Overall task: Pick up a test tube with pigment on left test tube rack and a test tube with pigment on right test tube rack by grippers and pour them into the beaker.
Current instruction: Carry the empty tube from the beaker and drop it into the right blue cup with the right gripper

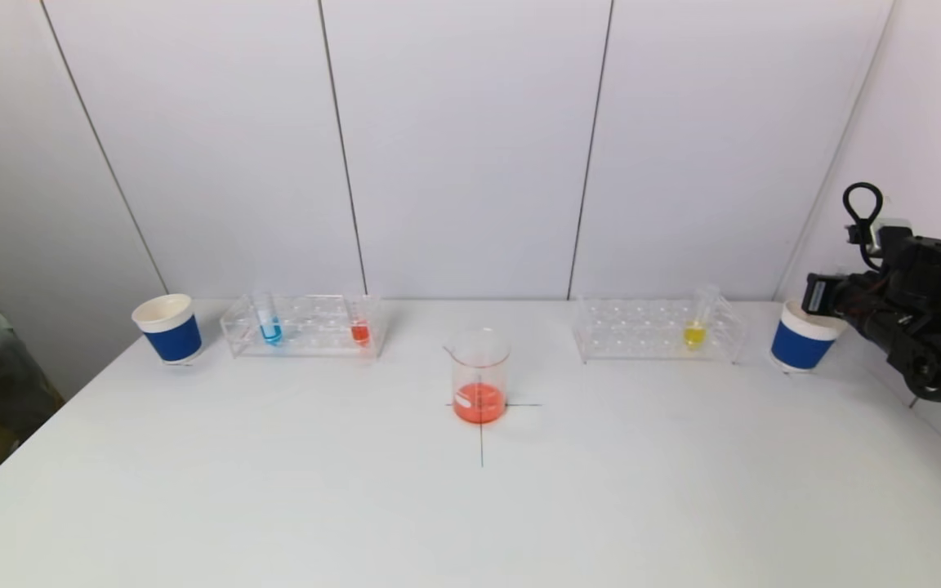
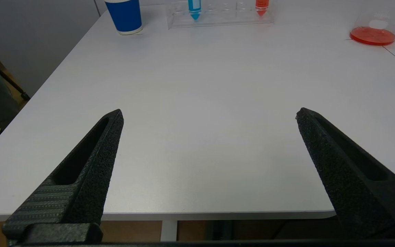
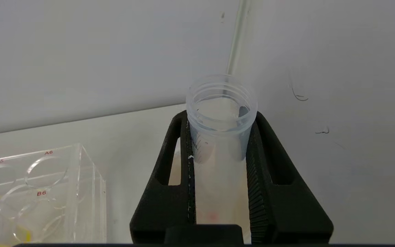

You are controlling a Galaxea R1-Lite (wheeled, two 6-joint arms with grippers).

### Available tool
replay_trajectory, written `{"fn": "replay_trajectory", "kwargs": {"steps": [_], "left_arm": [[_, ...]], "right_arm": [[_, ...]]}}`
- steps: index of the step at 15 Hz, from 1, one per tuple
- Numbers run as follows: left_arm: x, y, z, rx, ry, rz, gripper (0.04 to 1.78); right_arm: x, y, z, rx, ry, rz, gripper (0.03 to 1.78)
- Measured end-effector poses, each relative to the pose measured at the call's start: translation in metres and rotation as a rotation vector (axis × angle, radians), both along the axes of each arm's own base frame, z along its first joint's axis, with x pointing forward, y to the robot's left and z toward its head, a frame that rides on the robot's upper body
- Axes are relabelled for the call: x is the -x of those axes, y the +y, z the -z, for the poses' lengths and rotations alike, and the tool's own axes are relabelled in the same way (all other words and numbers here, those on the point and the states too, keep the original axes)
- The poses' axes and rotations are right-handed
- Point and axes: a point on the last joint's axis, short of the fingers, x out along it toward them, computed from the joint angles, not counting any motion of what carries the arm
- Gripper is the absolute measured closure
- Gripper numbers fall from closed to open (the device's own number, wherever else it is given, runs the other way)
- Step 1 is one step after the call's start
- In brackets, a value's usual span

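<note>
Right gripper (image 3: pixel 218 151) is clamping an emptied clear test tube (image 3: pixel 220 113) between its fingers, hanging over the right blue cup (image 1: pixel 801 343) at the bench's (image 1: pixel 470 506) far right edge. Left gripper (image 2: pixel 209 115) is hovering spread wide over the near bench, well apart from the beaker (image 1: pixel 479 376) holding orange liquid at centre.

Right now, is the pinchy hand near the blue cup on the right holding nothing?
No. The right gripper is shut on a clear, nearly empty test tube, its open mouth showing between the fingers.
</note>
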Motion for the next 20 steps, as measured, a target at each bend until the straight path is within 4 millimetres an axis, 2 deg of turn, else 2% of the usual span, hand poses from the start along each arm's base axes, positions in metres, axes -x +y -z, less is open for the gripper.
{"fn": "replay_trajectory", "kwargs": {"steps": [20], "left_arm": [[0.0000, 0.0000, 0.0002, 0.000, 0.001, 0.000, 0.06]], "right_arm": [[0.0014, 0.0005, 0.0067, 0.013, -0.015, 0.006, 1.31]]}}
